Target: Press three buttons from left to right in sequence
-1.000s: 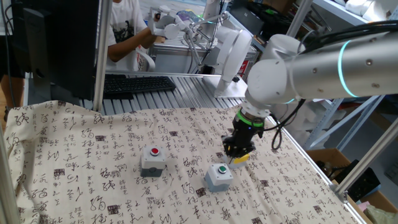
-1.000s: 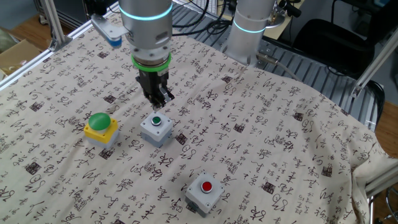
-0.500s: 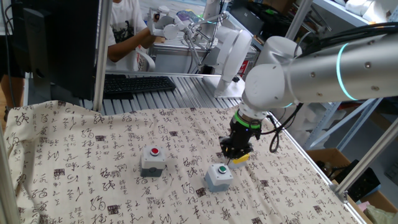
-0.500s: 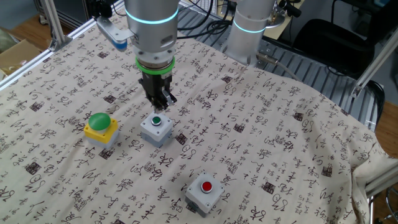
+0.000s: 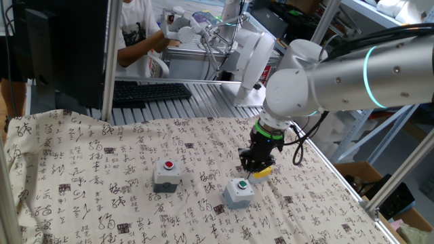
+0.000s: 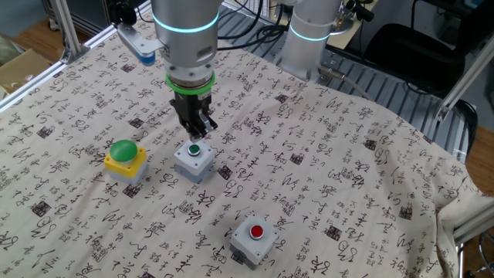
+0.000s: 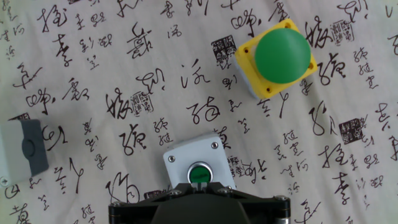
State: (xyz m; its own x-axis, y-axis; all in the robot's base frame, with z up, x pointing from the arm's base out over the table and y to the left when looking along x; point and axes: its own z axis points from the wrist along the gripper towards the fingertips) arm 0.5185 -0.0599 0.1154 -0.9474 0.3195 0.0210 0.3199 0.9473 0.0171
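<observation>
Edging leftward, gripper (image 6: 196, 133) is hovering, jaws pressed together, over the rigid green button (image 6: 194, 150); press its cap squarely.

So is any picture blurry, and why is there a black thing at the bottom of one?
All three views look sharp. In the hand view the black thing is the pincer's own body, cutting off the bottom edge just below the grey box with green button. The yellow box is evenly lit with no glare.

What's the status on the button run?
Gripper shut, pointing down just over the grey box with the green button. Red button and yellow box untouched right now. Nothing in the way.
</observation>
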